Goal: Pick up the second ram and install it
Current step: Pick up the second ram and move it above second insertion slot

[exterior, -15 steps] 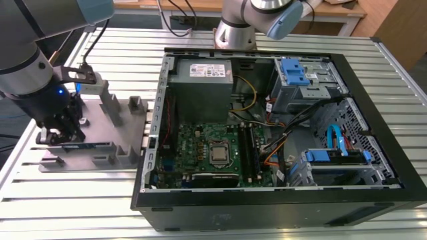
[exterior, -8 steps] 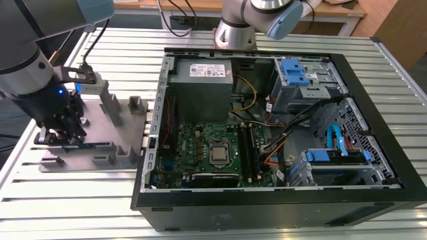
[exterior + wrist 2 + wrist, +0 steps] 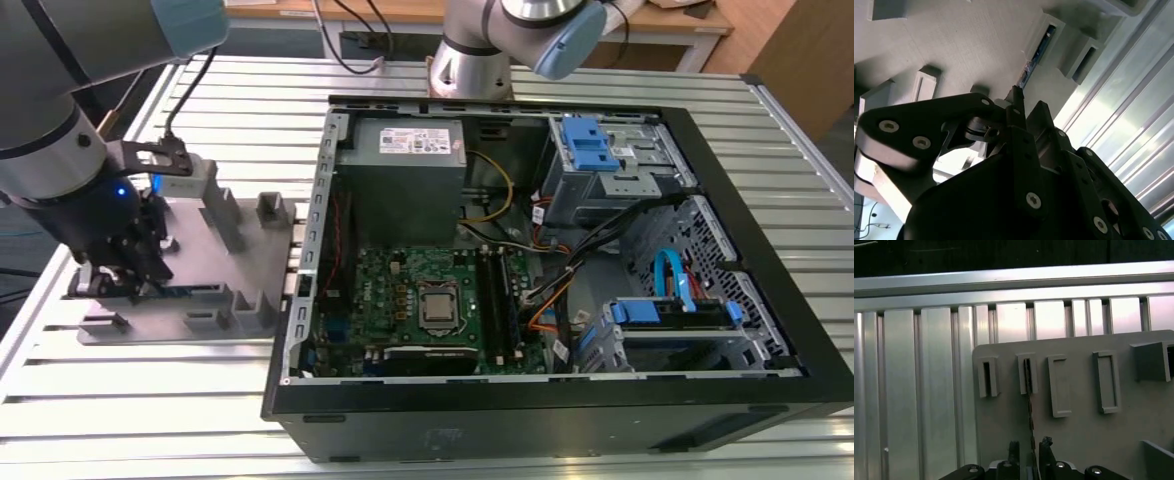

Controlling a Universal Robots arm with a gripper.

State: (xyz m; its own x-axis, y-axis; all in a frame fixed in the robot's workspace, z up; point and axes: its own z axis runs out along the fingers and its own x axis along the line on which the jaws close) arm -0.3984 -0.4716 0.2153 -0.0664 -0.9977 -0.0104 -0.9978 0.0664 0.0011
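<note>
Hard to see: the second ram (image 3: 1029,405) is edge-on in both wrist views, so it shows as just a thin dark line w/ a hint of blue (image 3: 1038,50); chips & label can't be made out. Its near end is cut off behind the gripper body. Its far end is sunk into a slotted block (image 3: 1027,374) of the holder tray (image 3: 1079,440). In the exterior view the ram is a short dark-blue strip (image 3: 187,291) low on the tray (image 3: 247,250), partly covered by the arm's wrist. The fingertips there are lost in the dark gripper (image 3: 127,280) housing.

Gripper (image 3: 1030,447): fingers (image 3: 1014,452) stand one on each side of the ram over the tray. A sliver of grey tray shows between each finger and the stick, so they're apart, not clamped. The second wrist view gives the same read: gripper (image 3: 1029,102) tips straddle the line of the ram, which sits seated in the tray (image 3: 954,35).

Containers: the tray lies flat on the slatted alu table (image 3: 134,400) and carries several upright blocks, some slotted. The ram is in the row at the tray's edge farthest from the PC case (image 3: 561,400). The case is just beside the tray, on the exterior view's right, lying open. Inside are a motherboard (image 3: 387,290) w/ CPU socket (image 3: 437,305), ram slots (image 3: 497,295), a PSU (image 3: 400,150), drive cages w/ blue latches (image 3: 587,140) and loose cables.
</note>
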